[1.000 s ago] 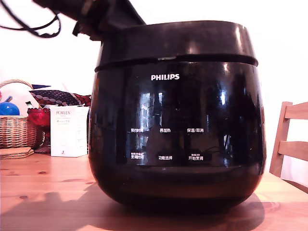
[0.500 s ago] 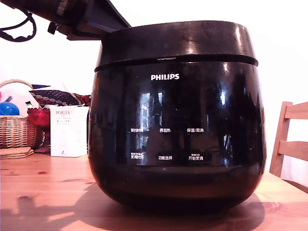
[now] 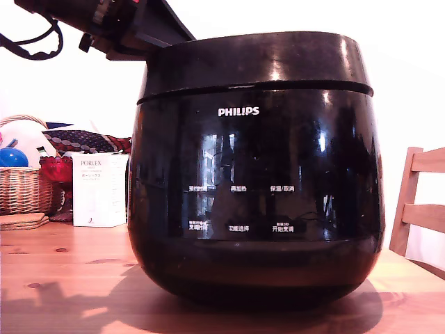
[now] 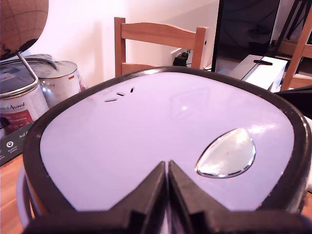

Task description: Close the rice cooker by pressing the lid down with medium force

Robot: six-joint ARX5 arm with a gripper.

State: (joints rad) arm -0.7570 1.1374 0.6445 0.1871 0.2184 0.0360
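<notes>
Wood table (image 3: pixel 62 278) carries the big black rice cooker (image 3: pixel 256 209) near its front edge. Its lid (image 4: pixel 161 136) is down, with only a thin seam showing. My jaws (image 4: pixel 167 183) are pressed together, holding nothing, tips just over the lid's shiny top. If I push off-centre, I think the tips could slide on that smooth top, or the lid might not click. Since half a second ago my arm (image 3: pixel 118 24) has barely shifted; the lid looks the same.
</notes>
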